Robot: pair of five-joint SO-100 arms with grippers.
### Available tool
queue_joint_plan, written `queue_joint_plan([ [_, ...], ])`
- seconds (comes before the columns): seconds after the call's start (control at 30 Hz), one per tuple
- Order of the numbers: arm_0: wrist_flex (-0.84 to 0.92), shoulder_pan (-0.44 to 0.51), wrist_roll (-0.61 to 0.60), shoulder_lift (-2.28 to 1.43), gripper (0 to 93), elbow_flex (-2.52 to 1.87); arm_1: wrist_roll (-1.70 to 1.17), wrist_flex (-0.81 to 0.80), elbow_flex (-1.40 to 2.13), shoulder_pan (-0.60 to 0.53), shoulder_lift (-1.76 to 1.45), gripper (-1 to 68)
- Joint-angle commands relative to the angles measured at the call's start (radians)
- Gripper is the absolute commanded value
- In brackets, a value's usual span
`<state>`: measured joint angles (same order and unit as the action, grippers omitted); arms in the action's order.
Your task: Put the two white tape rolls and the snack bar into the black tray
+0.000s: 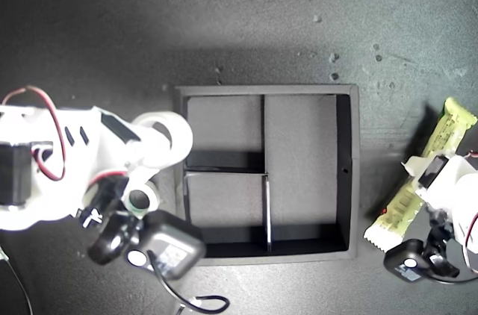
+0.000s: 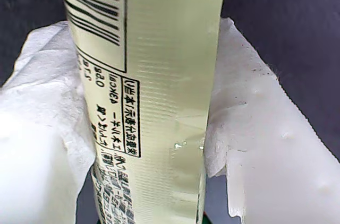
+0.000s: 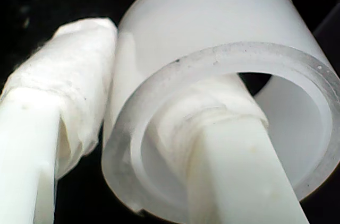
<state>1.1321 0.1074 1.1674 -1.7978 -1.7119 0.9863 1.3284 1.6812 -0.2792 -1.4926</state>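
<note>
The larger white tape roll [image 1: 166, 136] hangs over the black tray's [image 1: 354, 173] wall on the exterior view's left. My second gripper [image 1: 153, 147] is shut on it, one padded finger [image 3: 228, 144] inside the ring [image 3: 212, 38] and the other finger [image 3: 53, 107] outside. The smaller roll [image 1: 141, 198], with a dark centre, lies just below it beside the arm. At the exterior view's right, the pale yellow snack bar [image 1: 403, 199] is held slanted above the table. My first gripper [image 1: 423, 171] is shut on the snack bar [image 2: 159, 75], with a white pad [image 2: 255, 128] on each side. The tray's compartments hold nothing.
Black camera housings stick out from both arms, one [image 1: 160, 246] near the tray's lower corner on the exterior view's left, the other [image 1: 409, 259] below the bar. A black cable [image 1: 202, 304] loops at the bottom edge. The dark table [image 1: 224, 16] carries small specks.
</note>
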Motion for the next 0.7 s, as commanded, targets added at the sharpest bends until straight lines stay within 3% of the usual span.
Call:
queue_joint_plan([
  [0.0, 0.003, 0.011, 0.009, -0.005, 0.3, 0.055, -0.623, 0.115, -0.149, -0.009, -0.003, 5.6],
  [0.3, 0.003, 0.003, -0.018, 0.069, 0.3, 0.149, -0.784, 0.127, -0.549, -0.006, 0.092, 4.4],
  [0.53, 0.058, 0.000, -0.038, 0.207, 0.5, 0.322, -0.943, 0.376, -1.462, 0.040, 0.643, 5.8],
  [0.67, 0.061, 0.006, -0.028, 0.236, 0.6, 0.344, -0.966, 0.325, -1.473, 0.066, 0.644, 5.2],
])
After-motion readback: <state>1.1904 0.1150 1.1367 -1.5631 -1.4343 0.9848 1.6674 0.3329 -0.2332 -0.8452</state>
